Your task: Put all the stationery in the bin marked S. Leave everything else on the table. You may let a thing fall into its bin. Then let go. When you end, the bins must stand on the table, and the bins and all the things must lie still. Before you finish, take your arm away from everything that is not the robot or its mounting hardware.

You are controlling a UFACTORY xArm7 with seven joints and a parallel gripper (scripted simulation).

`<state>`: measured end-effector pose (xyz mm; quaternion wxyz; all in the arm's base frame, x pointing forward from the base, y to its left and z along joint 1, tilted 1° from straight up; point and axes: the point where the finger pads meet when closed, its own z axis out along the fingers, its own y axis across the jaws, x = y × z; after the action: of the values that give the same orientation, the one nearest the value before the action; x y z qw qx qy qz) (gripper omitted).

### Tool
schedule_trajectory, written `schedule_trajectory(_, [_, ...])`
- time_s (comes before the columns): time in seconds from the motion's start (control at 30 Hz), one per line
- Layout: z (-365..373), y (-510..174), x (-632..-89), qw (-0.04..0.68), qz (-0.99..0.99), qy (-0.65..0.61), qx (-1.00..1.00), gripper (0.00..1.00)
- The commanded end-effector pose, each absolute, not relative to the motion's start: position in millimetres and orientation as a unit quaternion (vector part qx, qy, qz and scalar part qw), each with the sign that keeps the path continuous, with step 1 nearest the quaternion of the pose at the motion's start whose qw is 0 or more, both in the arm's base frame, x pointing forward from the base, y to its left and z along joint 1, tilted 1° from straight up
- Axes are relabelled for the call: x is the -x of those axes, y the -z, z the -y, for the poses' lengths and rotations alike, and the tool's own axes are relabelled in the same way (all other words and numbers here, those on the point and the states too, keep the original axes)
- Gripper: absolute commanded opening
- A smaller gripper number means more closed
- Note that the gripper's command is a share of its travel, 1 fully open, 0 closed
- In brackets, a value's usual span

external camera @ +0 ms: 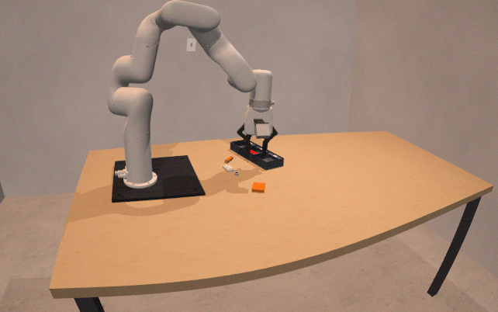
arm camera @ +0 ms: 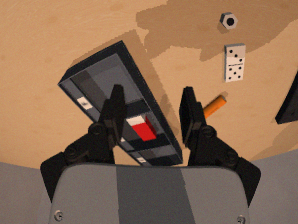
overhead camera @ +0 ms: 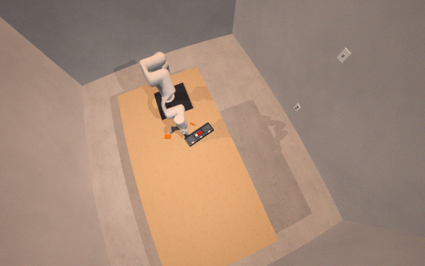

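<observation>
Fingers (overhead camera: 186,135) (external camera: 257,151) are standing moderately wide, empty; red-and-white eraser (overhead camera: 199,133) (external camera: 253,152) (arm camera: 144,129) is lying binned, next reach probably going toward orange pad (overhead camera: 167,136) (external camera: 258,187), nine o'clock in top view.

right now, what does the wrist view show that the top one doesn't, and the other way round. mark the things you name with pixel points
Only the wrist view: the domino (arm camera: 234,63) and the nut (arm camera: 228,21), neither of which can be made out from the top.

Only the top view: the orange block (overhead camera: 167,136), plus the wall socket (overhead camera: 297,107).

Both: the black bin (overhead camera: 208,124) (arm camera: 131,65), the red and white eraser (overhead camera: 199,133) (arm camera: 144,129) in it, the orange stick (overhead camera: 192,124) (arm camera: 216,106) and the gripper (overhead camera: 186,135) (arm camera: 153,97).
</observation>
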<state>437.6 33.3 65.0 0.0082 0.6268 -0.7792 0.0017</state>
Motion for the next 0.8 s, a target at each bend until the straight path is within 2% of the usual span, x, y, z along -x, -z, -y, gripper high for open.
schedule_trajectory(0.0, [13.2, -73.8, -422.1, 0.005, 0.826, -0.008, -0.564, 0.56])
schedule_trajectory(0.6, [137.8, -84.4, -376.7, 0.004, 0.86, -0.013, -0.51, 0.56])
schedule_trajectory(0.77, [143.3, -84.6, -374.8, 0.004, 0.86, -0.013, -0.51, 0.56])
